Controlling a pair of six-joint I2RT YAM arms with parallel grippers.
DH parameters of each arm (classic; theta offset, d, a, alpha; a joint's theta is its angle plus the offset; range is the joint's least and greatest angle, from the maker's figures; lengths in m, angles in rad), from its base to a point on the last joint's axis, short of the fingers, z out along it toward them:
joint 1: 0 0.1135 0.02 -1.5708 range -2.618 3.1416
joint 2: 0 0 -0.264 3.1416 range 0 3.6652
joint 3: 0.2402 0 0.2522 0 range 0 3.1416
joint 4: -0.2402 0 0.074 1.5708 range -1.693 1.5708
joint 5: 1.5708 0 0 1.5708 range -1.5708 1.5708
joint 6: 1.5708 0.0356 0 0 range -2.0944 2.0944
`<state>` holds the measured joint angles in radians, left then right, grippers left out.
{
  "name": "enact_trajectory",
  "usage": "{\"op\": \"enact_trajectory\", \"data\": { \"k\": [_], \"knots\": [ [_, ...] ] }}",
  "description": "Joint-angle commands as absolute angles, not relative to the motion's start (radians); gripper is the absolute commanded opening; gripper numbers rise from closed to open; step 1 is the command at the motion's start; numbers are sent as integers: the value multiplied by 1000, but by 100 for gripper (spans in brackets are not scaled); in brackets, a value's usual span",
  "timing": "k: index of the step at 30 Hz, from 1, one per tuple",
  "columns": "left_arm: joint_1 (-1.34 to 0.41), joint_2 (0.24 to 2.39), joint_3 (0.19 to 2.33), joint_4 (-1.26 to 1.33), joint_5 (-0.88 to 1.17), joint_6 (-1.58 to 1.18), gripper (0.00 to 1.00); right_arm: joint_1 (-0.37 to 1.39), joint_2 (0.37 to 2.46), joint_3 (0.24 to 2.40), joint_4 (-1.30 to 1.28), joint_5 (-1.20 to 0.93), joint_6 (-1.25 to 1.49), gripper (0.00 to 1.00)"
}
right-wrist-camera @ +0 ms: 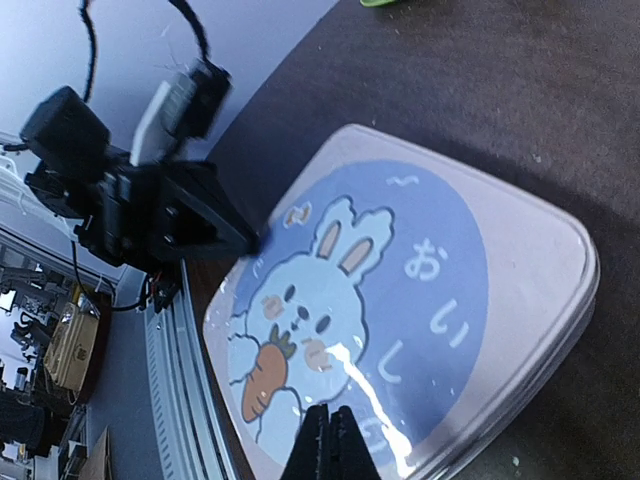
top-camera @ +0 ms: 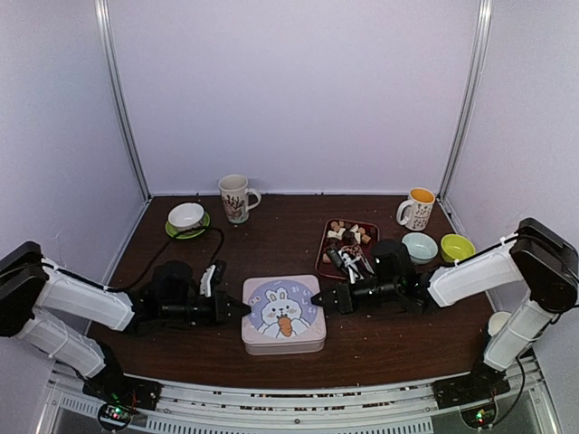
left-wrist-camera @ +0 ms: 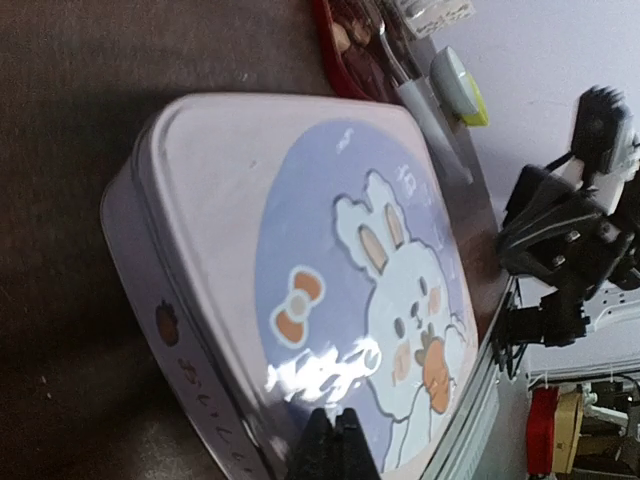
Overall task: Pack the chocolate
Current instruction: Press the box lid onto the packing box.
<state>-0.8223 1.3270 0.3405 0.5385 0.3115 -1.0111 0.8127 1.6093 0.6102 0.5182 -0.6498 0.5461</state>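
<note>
Dark brown table stood inside pale lilac walls, and near its front edge lay a square tin with a rabbit and a carrot drawn on the lid. The lid was on.

The left gripper pointed at the left side of the tin and the right gripper at its right side. Each tip was touching the rim or just beside it; the top view did not let me decide which. In both wrist views the two fingers were pressed together with nothing between them, so both grippers were closed and empty.

The chocolate, small brown, tan and cream pieces, lay in a red tray behind the tin. It was near the right gripper, just behind its wrist, and well apart from the left one.

The next move probably calls for both arms to draw back from the tin, the left one first, while the lid stays on. The risk, I think, is that the light tin slides on the table.
</note>
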Motion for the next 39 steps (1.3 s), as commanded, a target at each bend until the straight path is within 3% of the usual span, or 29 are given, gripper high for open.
{"op": "enact_trajectory", "data": {
  "k": [1,7,10,15,25,33,39],
  "knots": [
    [-793,1410,358,592,398,-964,0,786,1593,649,532,-664,510,0],
    [-731,1139,441,253,284,-844,0,762,1767,585,714,-665,565,0],
    [-717,1224,409,385,331,-868,0,745,1759,597,741,-690,588,0],
    [-706,1455,406,646,437,-897,0,725,1631,693,535,-653,479,0],
    [-657,1403,493,488,417,-816,0,671,1854,739,634,-717,507,0],
    [-654,1703,431,820,469,-894,0,638,1752,824,548,-751,475,0],
    [-653,1610,437,804,478,-902,0,638,1894,787,635,-747,511,0]
  ]
}}
